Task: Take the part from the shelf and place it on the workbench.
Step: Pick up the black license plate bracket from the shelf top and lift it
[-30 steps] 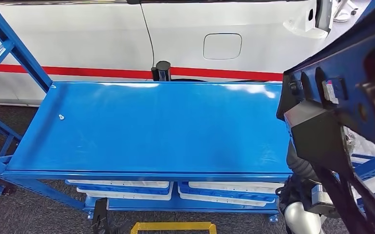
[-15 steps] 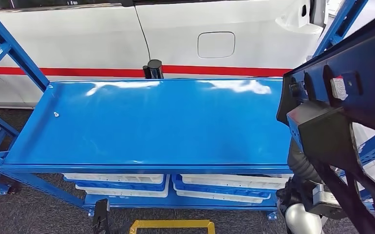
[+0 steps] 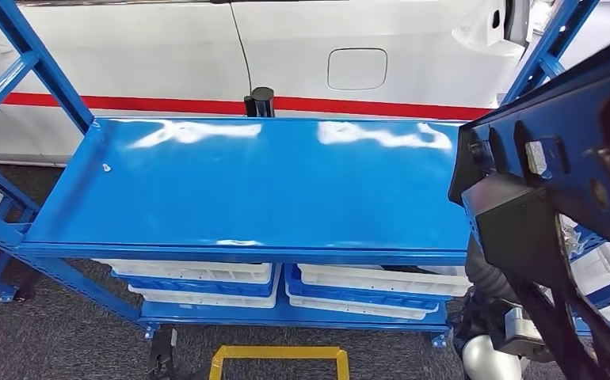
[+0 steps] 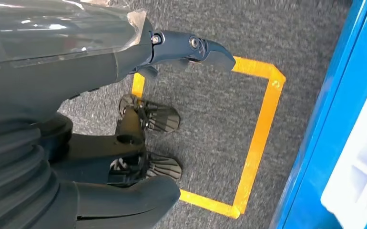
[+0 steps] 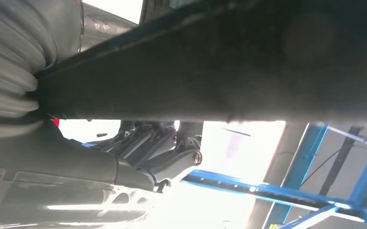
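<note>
The part (image 3: 555, 182) is a large dark blue-black panel with holes and a black bracket, raised at the right of the head view, beside the right end of the shelf (image 3: 270, 182). In the right wrist view the part (image 5: 219, 71) runs across the picture as a dark bar, and my right hand (image 5: 158, 152) grips it with its dark fingers curled around its edge. The shelf is a bare, glossy blue top straight ahead. My left hand (image 4: 181, 47) hangs over the floor, fingers extended and thumb apart, holding nothing.
A white car with a red stripe (image 3: 381, 107) stands right behind the shelf. White bins (image 3: 199, 273) sit on the lower shelf. Blue rack posts (image 3: 40, 67) rise at both ends. A yellow floor marking (image 4: 258, 143) lies in front.
The whole picture has shifted, so the camera moved; the shelf now lies a little higher in view. The part stays held at the right.
</note>
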Motion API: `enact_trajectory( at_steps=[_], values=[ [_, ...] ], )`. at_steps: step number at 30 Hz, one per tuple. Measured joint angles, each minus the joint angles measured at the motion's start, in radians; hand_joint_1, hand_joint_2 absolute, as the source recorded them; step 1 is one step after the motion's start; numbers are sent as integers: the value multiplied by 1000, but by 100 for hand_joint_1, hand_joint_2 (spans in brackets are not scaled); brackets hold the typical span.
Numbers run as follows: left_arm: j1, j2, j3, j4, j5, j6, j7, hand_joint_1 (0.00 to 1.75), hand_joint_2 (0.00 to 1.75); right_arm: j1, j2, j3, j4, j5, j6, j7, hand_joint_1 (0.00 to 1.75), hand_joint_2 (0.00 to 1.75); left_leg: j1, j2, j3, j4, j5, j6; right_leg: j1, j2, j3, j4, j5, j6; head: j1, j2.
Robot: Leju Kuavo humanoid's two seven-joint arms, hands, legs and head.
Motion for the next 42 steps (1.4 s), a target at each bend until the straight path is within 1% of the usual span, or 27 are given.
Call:
enact_trajectory(
  at_steps=[1,3,5,6,7,9,10,12,14,15,17,19,20,21,22,24,26,27,30,31,33,35,36,37,39,41,42],
  values=[
    [0,-1,0,-1,0,1,-2,0,175,2,-1,-1,-1,2,0,-1,175,175,1,3,-6,-6,11,8,2,0,-15,31,-26,-3,2,0],
    [0,-4,0,-2,0,2,-9,0,175,8,-1,-3,-2,8,0,-2,175,175,1,7,-26,-10,31,18,3,-1,-57,147,-103,-17,6,0],
    [0,-6,0,-2,0,4,-13,0,175,17,-2,-5,-3,13,0,-2,175,175,-2,9,-49,-9,47,19,3,-1,-81,251,-149,-15,8,0],
    [0,-7,0,-2,0,5,-14,0,175,20,-2,-6,-3,14,0,-2,175,175,-2,10,-59,-9,55,19,3,-1,-70,259,-148,-8,8,0],
    [1,-8,0,-2,-1,6,-13,0,175,23,-2,-7,-3,17,0,-2,175,175,-3,10,-69,-8,62,18,3,-1,-39,227,-133,0,8,0],
    [8,-7,-5,0,-19,-1,-2,0,175,30,2,-15,-8,40,0,-5,175,175,-4,9,-84,-6,74,12,4,-1,66,81,-101,8,8,0],
    [23,-1,-12,6,-32,-18,-10,0,175,43,5,-27,-17,55,0,-11,175,175,-6,8,-88,-4,79,7,7,-1,112,13,-93,5,7,0],
    [82,18,-28,25,-46,-85,-82,0,175,91,10,-61,-47,67,0,-25,175,175,-9,7,-89,-2,86,-2,15,2,152,-52,-96,-7,6,0],
    [156,41,-34,56,-36,-152,-185,0,175,131,9,-91,-73,51,0,-29,175,175,-8,11,-90,0,88,-12,11,7,142,-56,-89,-21,7,0],
    [186,50,-36,73,-31,-170,-219,0,175,140,8,-101,-82,46,0,-27,175,175,-7,12,-96,10,75,-17,6,10,138,-56,-83,-31,5,0],
    [220,61,-40,99,-26,-175,-245,0,175,147,8,-112,-96,50,0,-16,175,175,-2,7,-127,81,5,-29,-4,7,127,-59,-67,-49,1,0],
    [225,65,-44,116,-24,-167,-241,0,175,150,9,-118,-106,60,0,-6,175,175,3,3,-170,211,-81,-41,-2,-3,108,-56,-53,-56,-4,0],
    [224,66,-46,123,-24,-165,-235,0,175,151,9,-120,-109,64,0,-1,175,175,6,2,-181,263,-100,-45,-2,-7,97,-54,-47,-55,-4,0],
    [224,67,-48,128,-24,-165,-230,0,175,153,9,-122,-111,66,0,1,175,175,10,2,-176,284,-98,-49,-2,-9,87,-51,-42,-53,-4,0],
    [224,67,-49,133,-24,-166,-227,0,175,155,9,-123,-114,68,0,4,175,175,14,3,-151,265,-78,-51,-3,-10,78,-47,-37,-50,-4,0],
    [222,68,-49,140,-24,-166,-225,0,175,158,9,-125,-119,70,0,8,175,175,20,2,-54,137,-37,-53,-5,-9,63,-36,-31,-43,-4,0],
    [217,71,-49,146,-24,-166,-225,0,175,159,9,-129,-126,70,0,11,175,175,18,-2,21,25,-28,-47,-4,-9,52,-27,-24,-32,-5,0],
    [215,72,-49,149,-24,-166,-225,0,175,159,9,-131,-129,70,0,12,175,175,14,-4,31,4,-33,-42,-2,-9,49,-25,-20,-25,-6,0],
    [212,76,-49,157,-24,-167,-226,0,175,162,8,-136,-133,71,0,13,175,175,9,0,18,-6,-18,-13,-1,-8,41,-22,-14,-4,-5,0],
    [212,77,-49,159,-24,-168,-226,0,175,163,8,-137,-133,71,0,13,175,175,9,2,11,-10,-9,-1,-1,-7,30,-3,-30,-4,-3,0],
    [211,78,-49,162,-23,-169,-225,0,175,165,7,-139,-134,71,0,13,175,175,8,8,-7,-14,8,14,0,-6,-10,94,-100,-16,2,0],
    [211,79,-49,164,-23,-169,-225,0,175,167,6,-139,-134,71,0,14,175,175,4,11,-29,-13,24,19,1,-6,-47,220,-165,-21,4,0],
    [211,80,-49,165,-23,-169,-225,0,175,169,6,-139,-134,71,0,14,175,175,2,12,-40,-12,32,19,1,-6,-47,252,-175,-17,4,0],
    [211,80,-50,167,-23,-170,-224,0,175,171,6,-139,-134,71,0,15,175,175,0,12,-48,-12,40,18,1,-6,-28,245,-167,-10,5,0],
    [211,80,-50,168,-23,-172,-222,0,175,172,6,-139,-134,72,1,15,175,175,-1,12,-60,-9,53,15,2,-6,62,125,-126,1,6,0],
    [210,80,-50,169,-23,-174,-217,0,175,172,6,-139,-136,73,3,15,175,175,-4,12,-70,-5,65,7,9,-6,157,-19,-107,-3,5,0],
    [210,80,-50,170,-23,-175,-214,0,175,172,6,-139,-138,74,4,15,175,175,-5,12,-73,-4,72,1,13,-5,177,-58,-106,-7,6,0]
  ],
)
